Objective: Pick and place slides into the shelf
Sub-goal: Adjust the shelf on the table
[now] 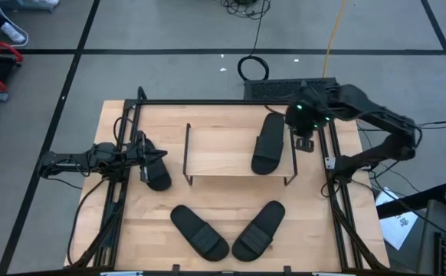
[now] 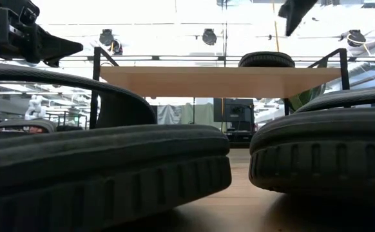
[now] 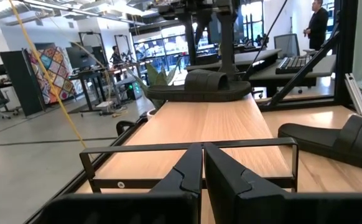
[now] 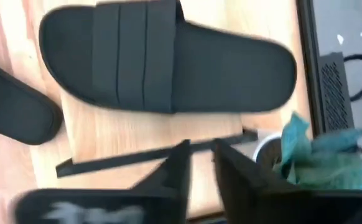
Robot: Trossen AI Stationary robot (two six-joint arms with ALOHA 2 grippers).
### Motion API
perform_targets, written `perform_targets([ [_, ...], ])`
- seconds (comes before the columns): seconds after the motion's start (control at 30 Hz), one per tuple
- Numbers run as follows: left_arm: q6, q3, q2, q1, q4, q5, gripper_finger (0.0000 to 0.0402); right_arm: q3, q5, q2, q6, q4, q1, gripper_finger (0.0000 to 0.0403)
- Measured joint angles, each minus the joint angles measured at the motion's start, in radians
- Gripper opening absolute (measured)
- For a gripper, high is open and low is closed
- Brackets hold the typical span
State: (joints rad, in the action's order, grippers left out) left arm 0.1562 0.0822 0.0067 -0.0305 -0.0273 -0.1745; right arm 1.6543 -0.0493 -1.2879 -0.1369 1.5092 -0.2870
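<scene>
Slides: from the high view one slide lies on the shelf, at its right end; two more slides sit toes together near the table's front edge, and a fourth lies just left of the shelf, under the left gripper; the right gripper hangs just off the shelf's right end, holding nothing.
Low view: the two front slides fill the foreground, thick ribbed soles, likely light, rubbery and a little flexible; the shelved slide shows on the plank.
Left wrist view: fingers pressed together, empty, facing the shelf's side frame; a slide rests at the far end.
Right wrist view: fingers nearly together, clamped on nothing, beside the shelved slide; the wide strap looks the best place to pinch, the matte surface unlikely to slip.
</scene>
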Motion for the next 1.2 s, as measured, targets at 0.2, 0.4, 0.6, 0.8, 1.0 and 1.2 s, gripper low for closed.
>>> perform_targets([
  [0.2, 0.001, 0.000, 0.000, 0.000, 0.000, -0.001, 0.0021, -0.165, -0.007, 0.133, 0.158, -0.054, 0.114, 0.0005],
  [0.4, -0.002, 0.000, 0.000, 0.000, 0.000, -0.010, 0.0021, -0.338, -0.160, 0.244, 0.398, -0.098, 0.255, 0.0001],
  [0.6, -0.040, 0.000, 0.000, 0.000, 0.000, -0.010, 0.0021, -0.423, -0.260, 0.282, 0.565, -0.107, 0.324, 0.0001],
  [0.8, -0.061, 0.000, 0.000, 0.000, 0.000, -0.010, 0.0021, -0.450, -0.273, 0.274, 0.597, -0.107, 0.336, 0.0000],
  [1.0, -0.057, 0.000, 0.000, 0.000, 0.000, -0.010, 0.0021, -0.495, -0.317, 0.268, 0.626, -0.107, 0.334, 0.0000],
  [1.2, -0.056, 0.000, 0.000, 0.000, 0.000, -0.010, 0.0021, -0.536, -0.320, 0.243, 0.594, -0.160, 0.330, 0.0000],
])
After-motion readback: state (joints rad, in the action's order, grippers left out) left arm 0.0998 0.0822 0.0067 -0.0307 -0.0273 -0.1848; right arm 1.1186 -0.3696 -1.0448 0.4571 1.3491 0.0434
